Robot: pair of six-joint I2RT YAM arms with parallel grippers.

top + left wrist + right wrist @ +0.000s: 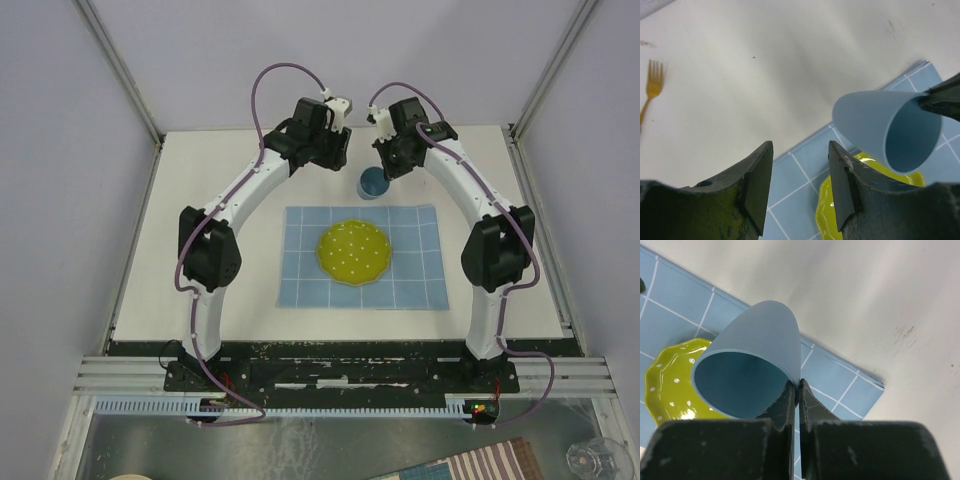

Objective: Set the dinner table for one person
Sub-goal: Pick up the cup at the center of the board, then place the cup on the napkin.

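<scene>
A light-blue cup (373, 183) hangs tilted over the far edge of the blue grid placemat (420, 285) on the white dinner table (220, 300). My right gripper (386, 166) is shut on the cup's rim; in the right wrist view its fingers (790, 400) pinch the wall of the cup (757, 347). A yellow-green dotted plate (354, 250) lies in the middle of the placemat. My left gripper (335, 155) is open and empty just left of the cup (875, 125), beyond the placemat's far edge. An orange fork (652, 87) lies on the table to its left.
The fork does not show in the top view, where the left arm covers that part. Metal frame posts (120, 70) rise at the table's back corners. The arm bases stand on a black rail (340, 372) at the near edge.
</scene>
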